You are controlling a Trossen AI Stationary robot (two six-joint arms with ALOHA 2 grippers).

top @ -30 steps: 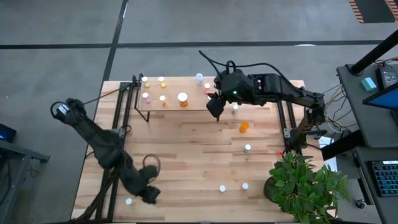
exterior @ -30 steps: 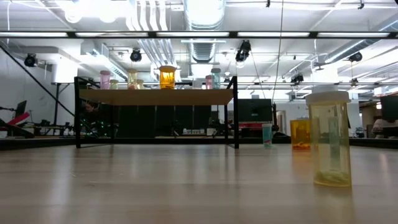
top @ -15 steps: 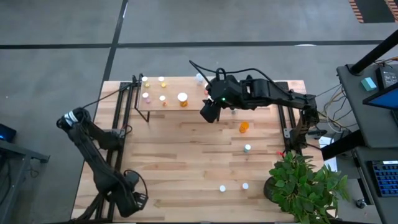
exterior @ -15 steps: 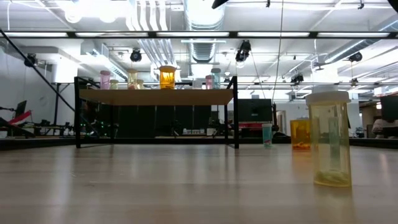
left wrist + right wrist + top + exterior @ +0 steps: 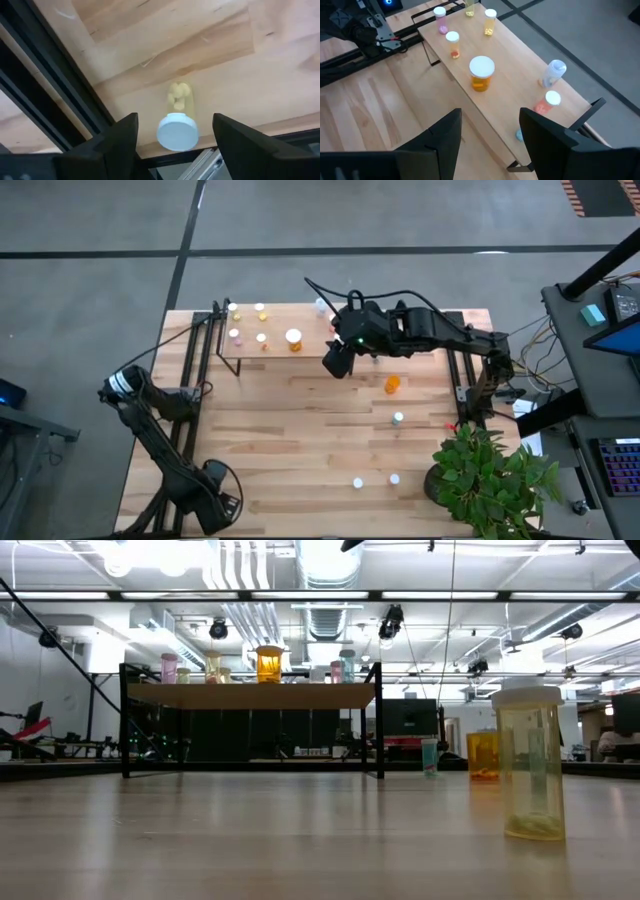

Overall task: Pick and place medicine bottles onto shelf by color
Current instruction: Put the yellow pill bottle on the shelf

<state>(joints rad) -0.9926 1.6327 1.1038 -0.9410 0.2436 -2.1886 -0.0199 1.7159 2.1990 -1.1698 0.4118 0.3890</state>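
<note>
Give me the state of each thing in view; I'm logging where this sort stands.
Left gripper: open, over a yellow-pill bottle standing on the table.
Right gripper: open, empty, hovering by the shelf.
Large amber bottle: upright on shelf.
Orange bottle: on the table, unsorted.

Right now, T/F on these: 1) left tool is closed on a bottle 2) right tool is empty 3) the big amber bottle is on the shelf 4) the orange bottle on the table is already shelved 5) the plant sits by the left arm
1) The left tool is closed on a bottle. False: its fingers stand open on either side of a yellow-pill bottle standing on the table.
2) The right tool holds nothing. True: open, above the shelf.
3) The big amber bottle stands on the shelf. True.
4) The orange bottle is shelved. False: it is on the table, off the shelf.
5) The potted plant sits by the left arm. False: right side.
</note>
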